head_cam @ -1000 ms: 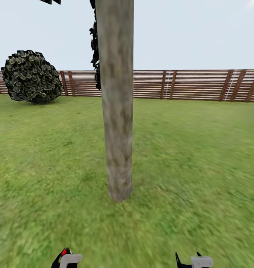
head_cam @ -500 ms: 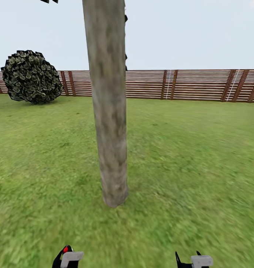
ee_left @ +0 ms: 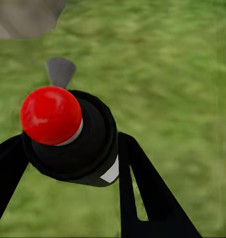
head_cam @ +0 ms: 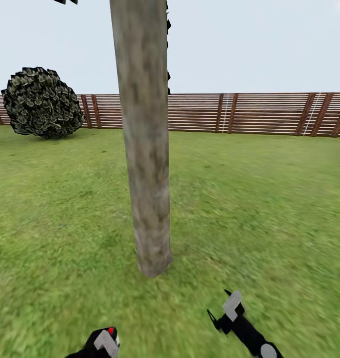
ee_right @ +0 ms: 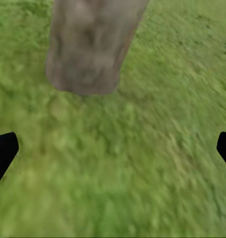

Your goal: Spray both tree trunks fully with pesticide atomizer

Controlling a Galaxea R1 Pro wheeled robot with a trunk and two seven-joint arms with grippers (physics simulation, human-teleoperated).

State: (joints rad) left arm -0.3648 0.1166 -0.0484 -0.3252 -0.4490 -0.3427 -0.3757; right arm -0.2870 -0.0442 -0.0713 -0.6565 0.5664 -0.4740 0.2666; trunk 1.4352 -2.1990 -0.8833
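Gripping the sprayer [ee_left: 73, 144], a black bottle with a red round cap, the left gripper [ee_left: 68, 163] is pinching it between its two black fingers [ee_left: 147, 193], one finger on each side of the bottle's body. In the head view the same sprayer [head_cam: 106, 338] is showing at the lower edge, with its red tip just ahead of the fingers. A grey nozzle piece is sticking out beyond the red cap, pointing toward the grass [ee_left: 172, 74].

The right gripper [head_cam: 224, 311] is hanging over the lawn with its fingers [ee_right: 3, 151] spread wide apart and nothing between them. Ahead of those fingers, the tree trunk [ee_right: 90, 44] is standing upright in the grass [ee_right: 142, 163], well beyond the fingertips and not touching them.

In the head view the pale mottled trunk [head_cam: 145, 149] is rising straight from the lawn [head_cam: 259, 209], in front of both grippers. Behind it a brown slatted fence [head_cam: 249, 113] is running across, with a round dark bush [head_cam: 41, 103] standing near it at the far left
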